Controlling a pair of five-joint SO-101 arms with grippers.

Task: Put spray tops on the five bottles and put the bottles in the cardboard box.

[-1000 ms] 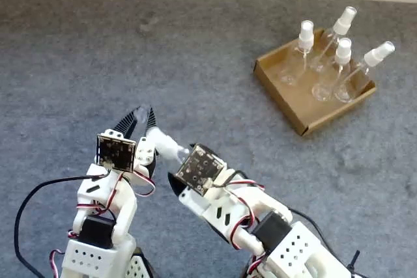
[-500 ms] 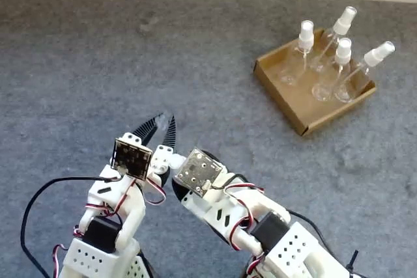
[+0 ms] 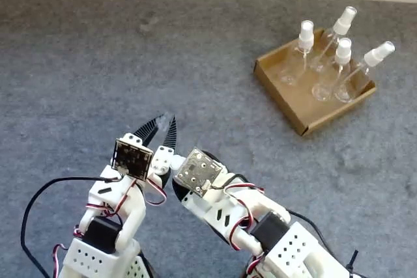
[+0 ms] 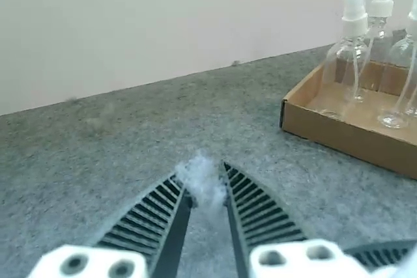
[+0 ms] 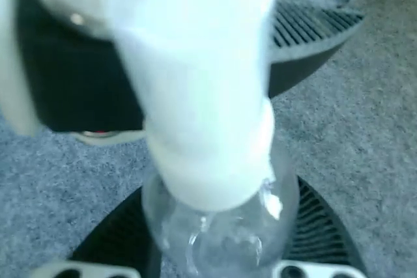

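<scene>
Right wrist view: clear bottle [image 5: 215,232], white spray top [image 5: 195,96] on, clamped in right fingers [image 5: 319,226]; left fingers [image 4: 260,206] parted, empty.

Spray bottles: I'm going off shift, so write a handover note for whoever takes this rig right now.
Left gripper: open, nothing clearly held.
Right gripper: shut on the fifth bottle, with a spray top on its neck; tightness unclear.
Done: four topped bottles stand in the cardboard box.
Left: seat that top if loose, then set the bottle in the box.
</scene>
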